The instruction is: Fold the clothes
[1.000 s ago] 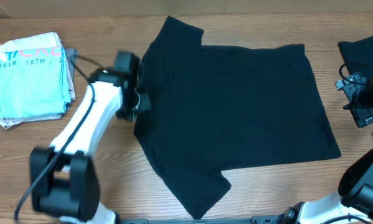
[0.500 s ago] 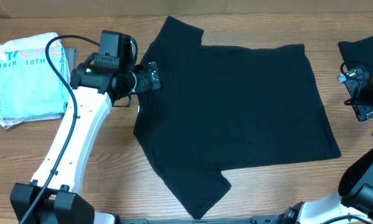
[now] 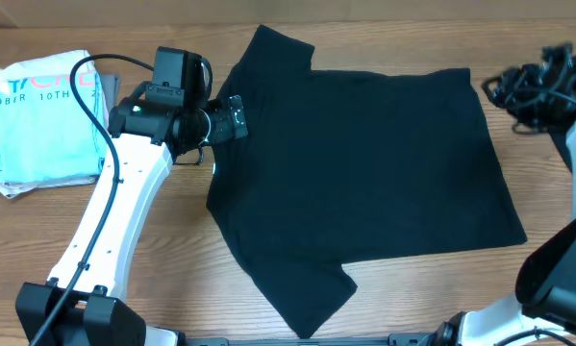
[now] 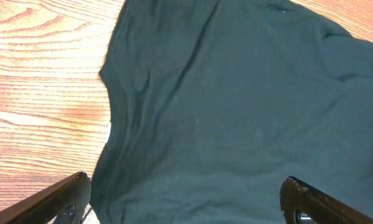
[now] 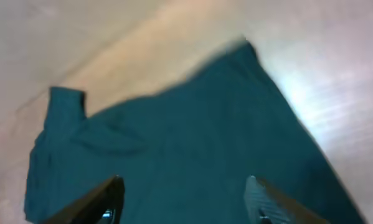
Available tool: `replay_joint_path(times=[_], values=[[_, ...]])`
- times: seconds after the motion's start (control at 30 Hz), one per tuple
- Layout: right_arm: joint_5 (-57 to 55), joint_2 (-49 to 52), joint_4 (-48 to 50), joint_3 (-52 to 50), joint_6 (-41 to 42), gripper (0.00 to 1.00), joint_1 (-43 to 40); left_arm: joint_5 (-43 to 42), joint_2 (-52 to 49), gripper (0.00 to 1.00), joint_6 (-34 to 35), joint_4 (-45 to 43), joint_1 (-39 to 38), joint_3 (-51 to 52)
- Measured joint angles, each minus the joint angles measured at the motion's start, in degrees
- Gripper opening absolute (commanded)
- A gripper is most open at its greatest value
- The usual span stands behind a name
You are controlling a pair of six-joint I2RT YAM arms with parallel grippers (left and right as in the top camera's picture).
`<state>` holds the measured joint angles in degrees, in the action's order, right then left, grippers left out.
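T-shirt (image 3: 364, 173) is laid flat on desk (image 3: 413, 298), collar to the left, hem to the right. Its long axis is taken as left–right in the overhead view, with one sleeve toward each long desk edge.

Left end effector (image 4: 185, 180) is seen wide open over the collar edge, with nothing held. Right end effector (image 5: 183, 182) is seen with fingers apart above the hem end, also empty; the view is blurred.

Risk: if the two ends are pinched unevenly or through one layer only, a skewed fold is expected, and the near sleeve may be trapped underneath.

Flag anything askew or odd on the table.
The black T-shirt lies spread but skewed: its hem runs slantwise to the table edge, and creases run from the collar. Nothing looks spilled or torn.
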<state>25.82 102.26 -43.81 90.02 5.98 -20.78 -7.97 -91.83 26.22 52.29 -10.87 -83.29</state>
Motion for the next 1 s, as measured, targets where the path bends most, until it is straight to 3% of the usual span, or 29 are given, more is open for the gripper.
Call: replay_joint_path(times=[0.2, 0.47, 0.67, 1.0], values=[[-9.09, 1.68, 11.23, 4.66, -3.56, 0.68, 7.17, 0.0, 0.0, 1.0, 0.0, 0.0, 0.0, 0.0], [-14.8, 11.85, 21.86, 4.92, -6.27, 0.71, 8.44, 0.0, 0.0, 1.0, 0.0, 0.0, 0.0, 0.0], [-16.33, 22.03, 25.7, 4.9, -7.37, 0.76, 7.93, 0.0, 0.0, 1.0, 0.0, 0.02, 0.0, 0.0], [-17.09, 25.44, 28.46, 4.9, -8.61, 0.76, 7.04, 0.0, 0.0, 1.0, 0.0, 0.02, 0.0, 0.0]])
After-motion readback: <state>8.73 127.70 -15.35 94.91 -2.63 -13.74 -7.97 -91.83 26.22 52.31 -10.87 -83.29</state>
